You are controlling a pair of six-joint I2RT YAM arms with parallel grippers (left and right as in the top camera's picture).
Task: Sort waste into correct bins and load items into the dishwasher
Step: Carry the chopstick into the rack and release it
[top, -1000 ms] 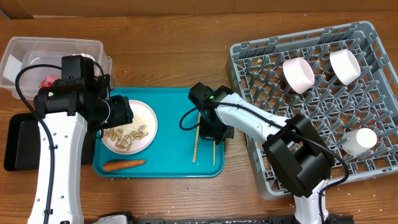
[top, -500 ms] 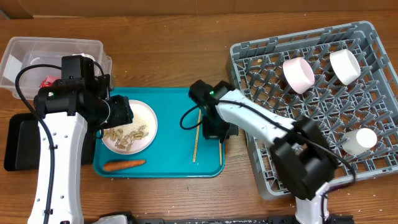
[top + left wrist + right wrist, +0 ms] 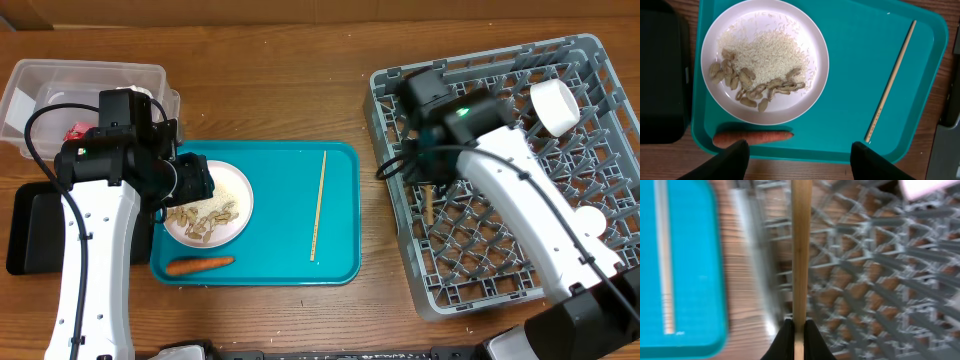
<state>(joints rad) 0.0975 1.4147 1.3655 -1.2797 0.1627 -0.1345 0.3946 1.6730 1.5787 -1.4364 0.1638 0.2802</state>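
My right gripper (image 3: 431, 183) (image 3: 799, 329) is shut on one wooden chopstick (image 3: 430, 208) (image 3: 801, 255) and holds it above the left part of the grey dish rack (image 3: 600, 150) (image 3: 875, 280). The other chopstick (image 3: 318, 205) (image 3: 890, 82) (image 3: 664, 255) lies on the teal tray. My left gripper (image 3: 195, 182) (image 3: 800, 161) is open and empty, hovering over the white plate (image 3: 238, 190) (image 3: 815, 45) of rice (image 3: 767, 47) and beige nut scraps (image 3: 747, 85). The carrot (image 3: 198, 265) (image 3: 752, 138) lies beside the plate. A red packet (image 3: 74, 130) sits in the clear tub (image 3: 60, 75). The black tray (image 3: 28, 235) (image 3: 660, 75) is at the left.
The teal tray (image 3: 280, 170) (image 3: 855, 60) holds the plate, carrot and chopstick. In the rack, a white bowl (image 3: 553, 105) stands at the back and a small white cup (image 3: 585, 222) at the right. My right arm hides another part of the rack.
My right gripper has lifted one chopstick off the teal tray and carried it right, over the dish rack. The left arm has not moved.
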